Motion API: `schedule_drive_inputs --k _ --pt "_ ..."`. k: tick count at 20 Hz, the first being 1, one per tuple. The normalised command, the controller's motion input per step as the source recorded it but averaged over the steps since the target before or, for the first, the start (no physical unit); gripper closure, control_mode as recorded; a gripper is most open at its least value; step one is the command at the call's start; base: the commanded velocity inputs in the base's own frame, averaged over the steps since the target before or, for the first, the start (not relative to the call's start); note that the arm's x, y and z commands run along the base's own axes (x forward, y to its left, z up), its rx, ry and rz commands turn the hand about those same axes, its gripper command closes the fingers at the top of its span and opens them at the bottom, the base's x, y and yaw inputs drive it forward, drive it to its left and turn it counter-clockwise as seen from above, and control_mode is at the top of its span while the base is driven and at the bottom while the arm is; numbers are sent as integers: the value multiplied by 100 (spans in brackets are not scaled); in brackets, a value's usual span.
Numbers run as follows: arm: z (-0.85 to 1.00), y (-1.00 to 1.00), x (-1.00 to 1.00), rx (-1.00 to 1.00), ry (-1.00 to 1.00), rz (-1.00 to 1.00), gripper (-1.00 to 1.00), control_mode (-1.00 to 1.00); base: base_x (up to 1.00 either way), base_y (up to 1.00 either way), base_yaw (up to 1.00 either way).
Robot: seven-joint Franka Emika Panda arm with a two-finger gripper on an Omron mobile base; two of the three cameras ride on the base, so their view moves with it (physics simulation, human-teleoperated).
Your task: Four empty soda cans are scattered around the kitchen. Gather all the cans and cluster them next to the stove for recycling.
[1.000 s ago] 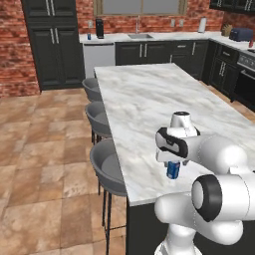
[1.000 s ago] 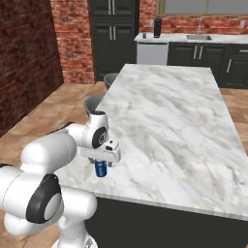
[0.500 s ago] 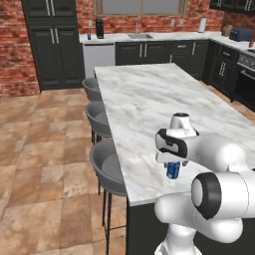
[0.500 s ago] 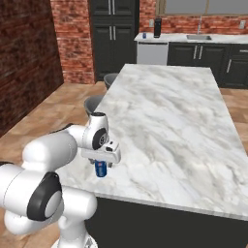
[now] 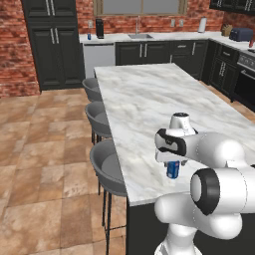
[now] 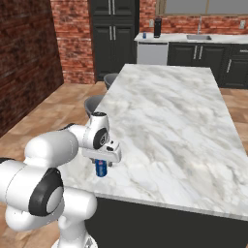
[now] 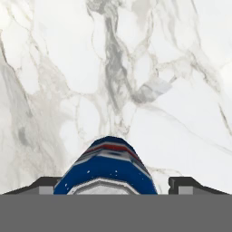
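With gripper (image 7: 116,186) straight above it, I see blue can (image 5: 173,169) upright btwn the part-open fingers (image 7: 45,185), near island (image 5: 144,99) front edge; can't tell if gripped yet.

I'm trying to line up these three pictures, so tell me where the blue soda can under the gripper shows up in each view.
Left base view: blue soda can right of centre, lower half, below the gripper, near the island's front edge.
Right base view: the can left of centre, lower half, under the gripper.
Hand view: the can bottom centre, between the fingertips.
Shared landmark: the white marble island top.
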Motion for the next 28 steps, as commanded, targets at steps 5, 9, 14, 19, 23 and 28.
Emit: schedule_drive_inputs --k 5,9,14,19,23,28 --pt "0 0 0 0 0 0 100 -100 0 0 0" --pt "0 0 0 0 0 0 100 -100 0 0 0" --pt "30 -1 0 0 -5 0 100 -100 0 0 0" --pt "40 -9 -10 0 -13 0 100 -100 0 0 0" --pt "50 -2 -23 0 -15 0 100 -100 0 0 0" --pt "47 -6 -35 0 -12 0 100 -100 0 0 0"
